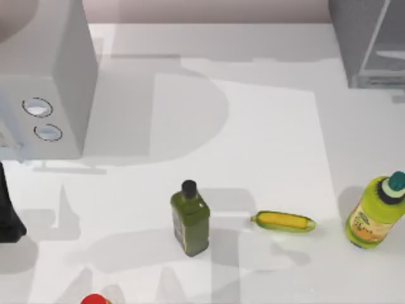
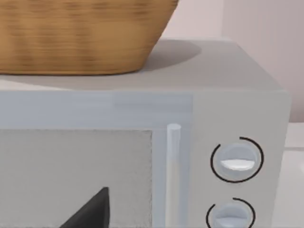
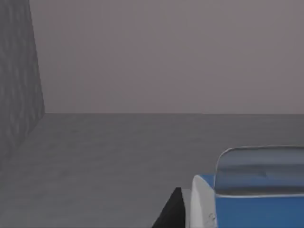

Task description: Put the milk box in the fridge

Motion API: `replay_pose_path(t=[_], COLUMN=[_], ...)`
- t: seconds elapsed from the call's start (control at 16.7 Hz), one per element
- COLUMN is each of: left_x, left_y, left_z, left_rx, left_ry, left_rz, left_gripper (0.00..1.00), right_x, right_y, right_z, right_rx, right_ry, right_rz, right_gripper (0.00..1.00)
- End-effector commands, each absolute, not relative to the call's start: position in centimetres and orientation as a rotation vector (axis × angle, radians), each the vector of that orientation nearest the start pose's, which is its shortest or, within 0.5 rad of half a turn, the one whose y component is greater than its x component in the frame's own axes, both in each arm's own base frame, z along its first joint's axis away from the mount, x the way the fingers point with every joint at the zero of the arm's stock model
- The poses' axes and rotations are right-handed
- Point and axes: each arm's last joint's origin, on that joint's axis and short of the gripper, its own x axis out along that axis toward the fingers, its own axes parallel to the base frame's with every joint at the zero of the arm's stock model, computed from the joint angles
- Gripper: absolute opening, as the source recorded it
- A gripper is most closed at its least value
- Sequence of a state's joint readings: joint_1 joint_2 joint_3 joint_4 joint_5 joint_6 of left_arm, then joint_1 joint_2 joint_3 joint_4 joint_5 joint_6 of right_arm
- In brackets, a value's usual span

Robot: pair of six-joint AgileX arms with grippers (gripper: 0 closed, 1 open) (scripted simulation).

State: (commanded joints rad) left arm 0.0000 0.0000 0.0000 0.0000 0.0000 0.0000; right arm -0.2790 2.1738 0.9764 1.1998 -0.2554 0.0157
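The microwave stood at the table's far left with a basket on top of it, and the fridge stood at the far right corner. Toward the near edge, the square bottle stood about midway across, the corn cob lay just to its right, and the round bottle stood farther right, near the table's right side. In the right wrist view the milk box sat on the floor of a walled space, with a gripper finger beside it.
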Motion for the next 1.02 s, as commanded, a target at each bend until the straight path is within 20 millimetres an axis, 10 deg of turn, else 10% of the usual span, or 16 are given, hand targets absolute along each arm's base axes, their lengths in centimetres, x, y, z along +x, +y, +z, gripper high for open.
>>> replay_pose_path(t=[0.42,1.02], left_x=[10.6,10.6], left_y=[-0.1,-0.1], left_z=[16.0,16.0], left_rx=[0.0,0.0], left_ry=[0.0,0.0], left_rz=[0.0,0.0], left_gripper=[1.0,1.0], right_x=[41.2,49.1], right_y=[-10.2,-10.7], right_z=[10.4,12.7], right_rx=[0.009,-0.006], right_ry=[0.027,-0.022], right_rz=[0.007,0.005], right_gripper=[0.0,0.0])
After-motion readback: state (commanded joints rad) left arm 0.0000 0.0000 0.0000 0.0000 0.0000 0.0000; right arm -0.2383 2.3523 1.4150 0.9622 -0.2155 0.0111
